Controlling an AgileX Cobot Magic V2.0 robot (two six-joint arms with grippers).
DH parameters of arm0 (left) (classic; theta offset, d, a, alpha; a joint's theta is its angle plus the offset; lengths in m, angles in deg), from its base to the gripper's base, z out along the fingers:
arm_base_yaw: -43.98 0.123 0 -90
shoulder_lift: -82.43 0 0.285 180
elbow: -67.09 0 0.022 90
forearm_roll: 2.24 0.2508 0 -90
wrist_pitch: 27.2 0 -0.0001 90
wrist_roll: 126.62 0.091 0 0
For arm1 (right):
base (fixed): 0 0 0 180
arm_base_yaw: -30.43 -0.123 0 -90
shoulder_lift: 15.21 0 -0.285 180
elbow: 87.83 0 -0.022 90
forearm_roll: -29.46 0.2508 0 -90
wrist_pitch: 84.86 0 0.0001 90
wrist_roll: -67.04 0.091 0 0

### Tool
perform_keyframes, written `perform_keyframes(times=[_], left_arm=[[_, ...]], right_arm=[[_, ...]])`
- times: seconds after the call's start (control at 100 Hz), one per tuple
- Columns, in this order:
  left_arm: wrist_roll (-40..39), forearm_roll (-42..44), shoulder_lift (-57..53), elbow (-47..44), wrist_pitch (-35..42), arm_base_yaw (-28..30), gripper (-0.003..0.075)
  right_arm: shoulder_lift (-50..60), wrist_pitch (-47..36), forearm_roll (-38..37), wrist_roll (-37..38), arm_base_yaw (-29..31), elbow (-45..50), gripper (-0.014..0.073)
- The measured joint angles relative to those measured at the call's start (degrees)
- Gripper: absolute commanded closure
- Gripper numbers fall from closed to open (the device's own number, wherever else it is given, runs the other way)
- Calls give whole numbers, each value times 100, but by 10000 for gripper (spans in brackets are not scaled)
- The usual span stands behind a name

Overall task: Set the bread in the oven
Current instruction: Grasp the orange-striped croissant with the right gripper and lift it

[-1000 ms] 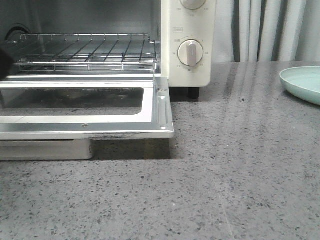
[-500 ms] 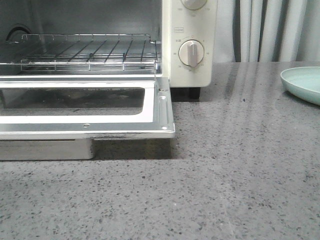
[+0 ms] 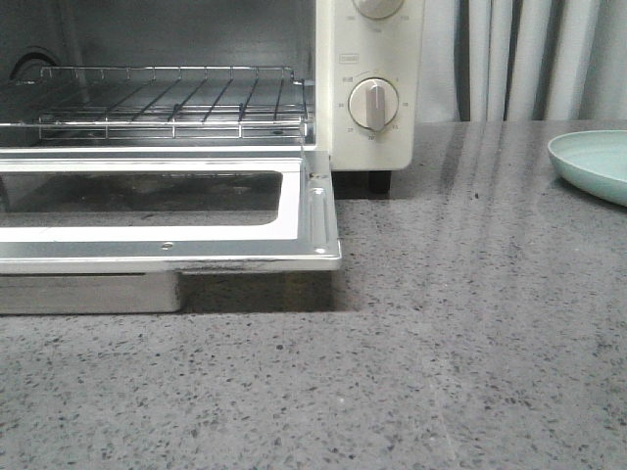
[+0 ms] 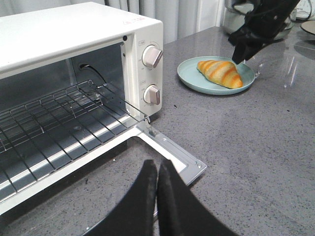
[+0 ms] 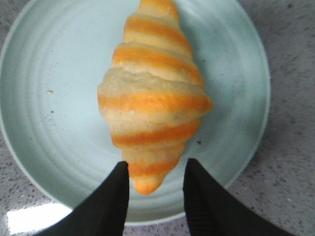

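**Left arm gone from the oven mouth; bread on plate, right gripper straddling one tip**

A second ago a dark shape sat at the left edge of the front view beside the rack; it is now gone and the oven mouth is unobstructed.

The bread lies on the pale green plate, lengthwise toward the right gripper. The jaws are parted, one finger on each side of the near tip; whether they touch the crust cannot be told.

In the left wrist view the right arm hangs over the far rim of the plate, which sits on the grey counter beside the oven. The door is folded down flat and the wire rack is bare. The left gripper is above the door, jaws pressed together, holding nothing.
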Motion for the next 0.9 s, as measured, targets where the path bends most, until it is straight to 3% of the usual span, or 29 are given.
perform_keyframes(times=[0.13, 0.7, 0.77, 0.9], left_arm=[[-9, 0, 0, 0, 0, 0, 742], [-22, 9, 0, 0, 0, 0, 742], [-26, 9, 0, 0, 0, 0, 742], [-26, 9, 0, 0, 0, 0, 742]], right_arm=[[-152, -279, 73, 0, 0, 0, 229], [-1097, -298, 137, 20, 0, -57, 243], [-1175, -274, 137, 37, 0, -84, 331], [-1218, -275, 137, 37, 0, -93, 669]])
